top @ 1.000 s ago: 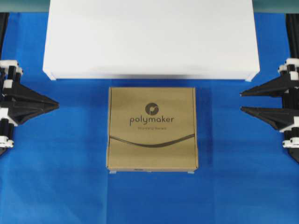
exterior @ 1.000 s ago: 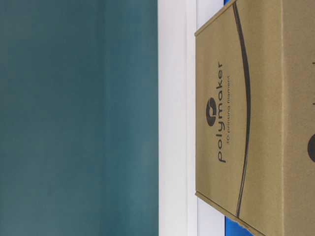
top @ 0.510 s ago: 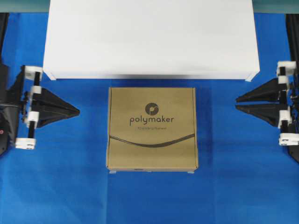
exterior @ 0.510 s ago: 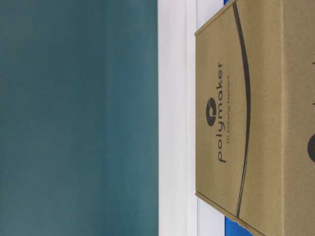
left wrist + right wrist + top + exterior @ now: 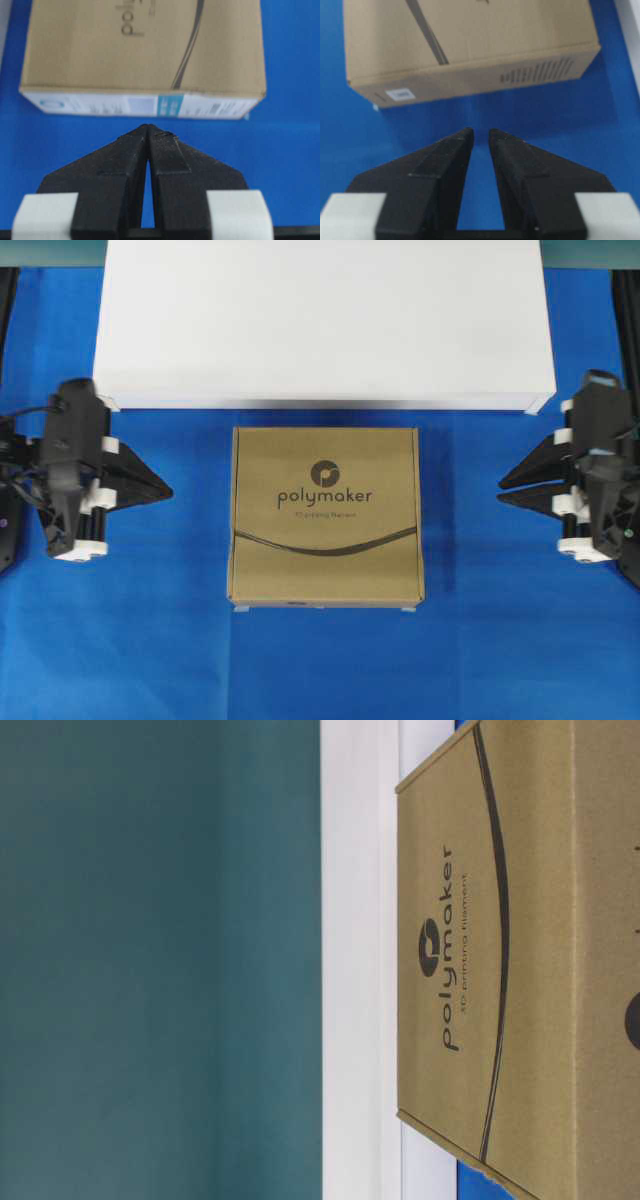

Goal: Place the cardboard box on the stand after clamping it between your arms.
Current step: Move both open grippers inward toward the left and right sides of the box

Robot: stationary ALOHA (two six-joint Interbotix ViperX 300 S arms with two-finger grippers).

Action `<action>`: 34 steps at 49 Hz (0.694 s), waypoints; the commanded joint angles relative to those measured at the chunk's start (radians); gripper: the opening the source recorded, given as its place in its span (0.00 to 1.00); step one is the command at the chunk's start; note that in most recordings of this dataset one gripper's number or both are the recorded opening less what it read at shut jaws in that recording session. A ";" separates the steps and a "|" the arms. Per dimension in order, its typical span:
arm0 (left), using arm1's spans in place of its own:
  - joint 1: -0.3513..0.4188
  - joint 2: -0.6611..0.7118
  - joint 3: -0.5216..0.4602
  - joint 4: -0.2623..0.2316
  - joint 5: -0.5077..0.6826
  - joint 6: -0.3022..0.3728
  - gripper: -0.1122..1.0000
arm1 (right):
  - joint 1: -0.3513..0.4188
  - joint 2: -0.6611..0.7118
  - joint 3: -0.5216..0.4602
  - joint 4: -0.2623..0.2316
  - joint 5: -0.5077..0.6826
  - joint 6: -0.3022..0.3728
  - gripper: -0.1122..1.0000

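Beside the flat brown cardboard box, left gripper and right gripper point inward, pressed together, apart from it; next, squeeze its sides, lift onto the white stand.

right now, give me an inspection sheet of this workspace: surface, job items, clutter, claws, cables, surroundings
surface: blue cloth covers the table, lying flat around the box.
job's things: cardboard box lies flat on the cloth, printed side up, just in front of the stand and not on it; the stand's top is bare.
clutter: nothing seen.
claws: left claw is shut, tips together, pointing at the box's left side with a gap between; right claw is nearly shut with a narrow slit at the tips, pointing at the box's right side, also apart from it. Neither touches the box.
cables: a thin dark cable loops by the left arm.
surroundings: teal wall behind the stand.
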 commanded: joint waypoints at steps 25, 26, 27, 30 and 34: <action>-0.006 0.153 -0.015 0.005 0.018 -0.008 0.70 | -0.003 0.196 -0.063 -0.023 0.170 -0.005 0.98; -0.005 0.163 -0.014 0.005 0.011 -0.012 0.75 | -0.003 0.202 -0.058 -0.026 0.170 -0.006 0.99; -0.003 0.170 -0.012 0.005 0.005 -0.014 0.79 | -0.003 0.209 -0.054 -0.031 0.169 -0.006 1.00; -0.002 0.199 -0.009 0.005 -0.011 -0.014 0.88 | -0.003 0.232 -0.049 -0.043 0.166 -0.014 0.99; 0.002 0.238 -0.009 0.005 -0.028 -0.014 0.86 | -0.003 0.264 -0.049 -0.049 0.163 -0.026 0.97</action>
